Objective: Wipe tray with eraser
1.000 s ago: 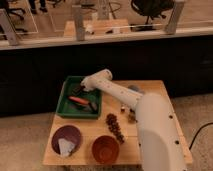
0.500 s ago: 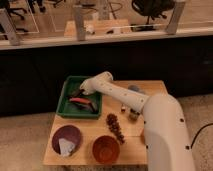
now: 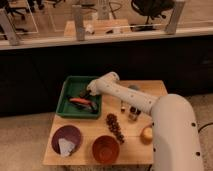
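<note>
The green tray (image 3: 67, 95) sits at the table's back left. My gripper (image 3: 85, 94) reaches down into the middle of the tray from the right, at the end of my white arm (image 3: 122, 95). A small dark shape at the gripper's tip may be the eraser (image 3: 83, 93); I cannot tell whether it is held. An orange-red elongated item with a dark end (image 3: 80, 102) lies in the tray just in front of the gripper.
A dark purple plate (image 3: 70, 133) with a white scrap stands front left, and an orange bowl (image 3: 106, 149) beside it. A dark clustered item (image 3: 115, 126), small bottles (image 3: 132, 113) and a yellowish object (image 3: 147, 133) lie to the right. My white body fills the right.
The gripper has shifted a little to the right inside the tray, close to the orange-red item. The arm has swung slightly with it.
</note>
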`<state>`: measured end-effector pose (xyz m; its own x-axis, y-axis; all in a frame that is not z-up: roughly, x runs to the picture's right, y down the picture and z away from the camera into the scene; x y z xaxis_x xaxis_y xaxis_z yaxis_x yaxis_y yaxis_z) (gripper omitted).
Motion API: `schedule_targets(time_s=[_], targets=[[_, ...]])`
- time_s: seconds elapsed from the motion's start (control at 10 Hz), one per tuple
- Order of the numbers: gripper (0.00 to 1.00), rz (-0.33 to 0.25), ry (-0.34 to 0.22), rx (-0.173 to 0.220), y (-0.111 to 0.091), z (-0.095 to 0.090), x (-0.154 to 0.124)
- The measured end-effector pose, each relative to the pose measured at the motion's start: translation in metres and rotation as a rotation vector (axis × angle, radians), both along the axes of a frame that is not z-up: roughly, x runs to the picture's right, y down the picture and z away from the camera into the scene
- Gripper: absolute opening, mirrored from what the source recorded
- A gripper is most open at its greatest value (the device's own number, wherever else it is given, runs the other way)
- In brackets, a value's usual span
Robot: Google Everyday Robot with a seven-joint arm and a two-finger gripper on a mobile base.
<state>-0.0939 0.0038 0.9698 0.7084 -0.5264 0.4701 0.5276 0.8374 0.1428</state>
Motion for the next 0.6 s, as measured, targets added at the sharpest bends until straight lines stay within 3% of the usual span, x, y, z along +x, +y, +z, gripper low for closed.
schedule_targets(time_s=[0.3, 0.6], targets=[[0.15, 0.035, 0.029, 0.004, -0.01, 0.018, 0.007], [0.15, 0.056, 0.006, 0.025, -0.026, 0.032, -0.003]])
